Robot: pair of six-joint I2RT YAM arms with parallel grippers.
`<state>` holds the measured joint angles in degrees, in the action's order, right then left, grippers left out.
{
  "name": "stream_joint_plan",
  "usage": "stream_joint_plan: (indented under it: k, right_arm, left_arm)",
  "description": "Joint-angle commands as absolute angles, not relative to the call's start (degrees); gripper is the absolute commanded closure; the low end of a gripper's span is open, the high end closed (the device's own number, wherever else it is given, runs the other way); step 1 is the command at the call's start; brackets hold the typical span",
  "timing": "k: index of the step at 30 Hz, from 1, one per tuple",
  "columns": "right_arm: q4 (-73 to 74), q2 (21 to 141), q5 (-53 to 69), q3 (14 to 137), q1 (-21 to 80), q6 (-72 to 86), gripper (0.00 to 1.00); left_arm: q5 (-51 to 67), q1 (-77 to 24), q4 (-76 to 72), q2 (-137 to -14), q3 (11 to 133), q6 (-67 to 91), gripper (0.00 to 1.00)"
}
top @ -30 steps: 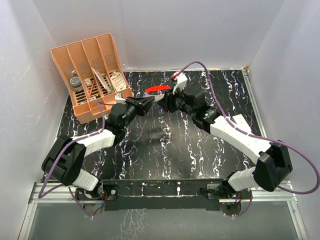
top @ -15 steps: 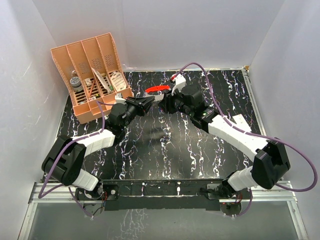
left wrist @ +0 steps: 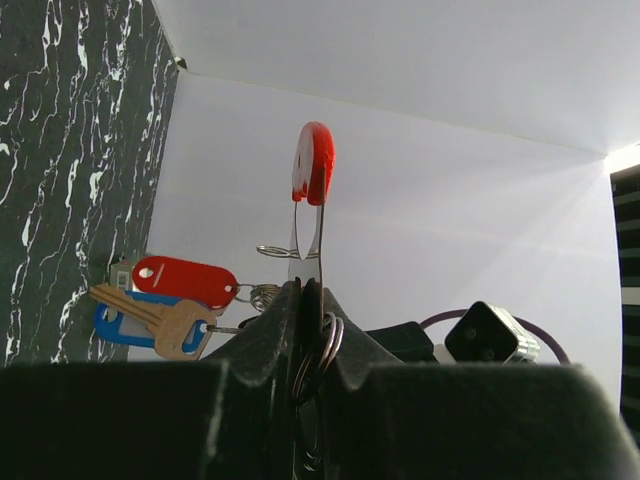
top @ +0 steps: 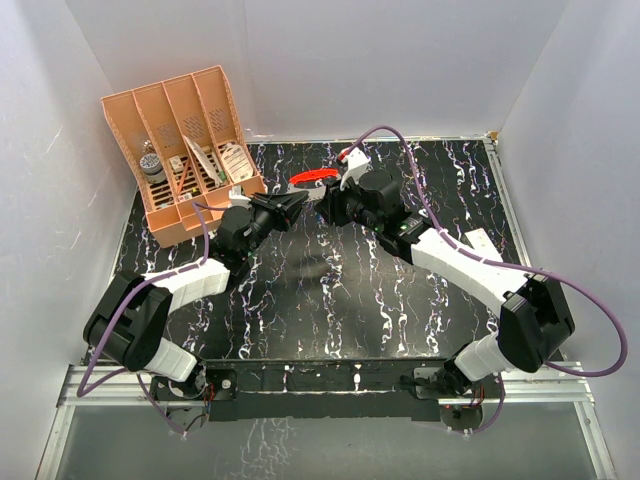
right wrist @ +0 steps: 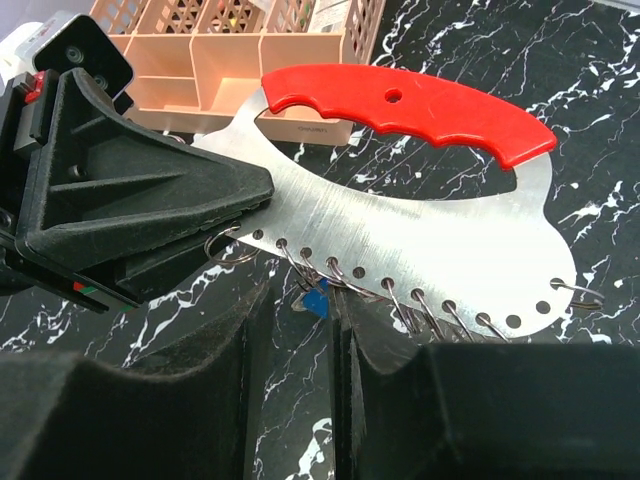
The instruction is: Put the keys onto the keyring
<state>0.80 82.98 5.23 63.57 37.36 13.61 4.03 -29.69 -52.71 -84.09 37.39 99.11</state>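
Left jaws unmoved, clamped shut on edge of keyring (right wrist: 400,230), held above bench (top: 330,300), red grip up. Right arm (top: 450,260) has edged left and right jaws have narrowed slightly at keyring's wire loops: threading seems under way, not done. Blue key (right wrist: 315,298) in their gap; gripped or not, cannot tell. Tagged keys (left wrist: 165,298) beyond: hanging or lying, unclear.

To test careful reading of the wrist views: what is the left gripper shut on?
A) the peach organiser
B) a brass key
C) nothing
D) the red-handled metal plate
D: the left gripper clamps the red-handled metal plate, seen edge-on between its fingers in the left wrist view.
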Motion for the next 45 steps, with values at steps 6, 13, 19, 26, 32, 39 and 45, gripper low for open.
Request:
stream_joint_plan:
  k: [6, 13, 19, 26, 32, 39, 45]
  right_arm:
    - [-10.94, 81.04, 2.27, 61.93, 37.26, 11.63, 0.75]
    - [-19.06, 79.03, 2.21, 56.93, 37.26, 10.82, 0.77]
    - [-21.66, 79.06, 2.9, 55.71, 37.3, 10.84, 0.77]
    - [-21.93, 79.72, 2.81, 56.19, 37.35, 10.93, 0.79]
    - [-20.45, 81.02, 2.87, 57.01, 37.34, 10.9, 0.83]
    - [-18.76, 82.16, 2.45, 58.21, 37.35, 10.89, 0.92]
    - [-16.49, 81.21, 1.88, 59.88, 37.35, 10.66, 1.0]
  left_arm:
    - [6.11, -29.69, -55.68, -84.46, 39.2, 100.0, 1.0]
    - [6.9, -29.67, -56.89, -85.42, 39.33, 101.51, 1.0]
    - [8.63, -29.77, -61.35, -88.56, 39.21, 105.03, 1.0]
    - [8.83, -29.79, -61.21, -88.48, 39.35, 105.16, 1.0]
    - [8.69, -29.79, -61.59, -88.16, 39.1, 105.24, 1.0]
    - [8.49, -29.72, -60.33, -87.17, 39.35, 104.37, 1.0]
    - [8.31, -29.73, -58.68, -86.75, 39.57, 102.87, 1.0]
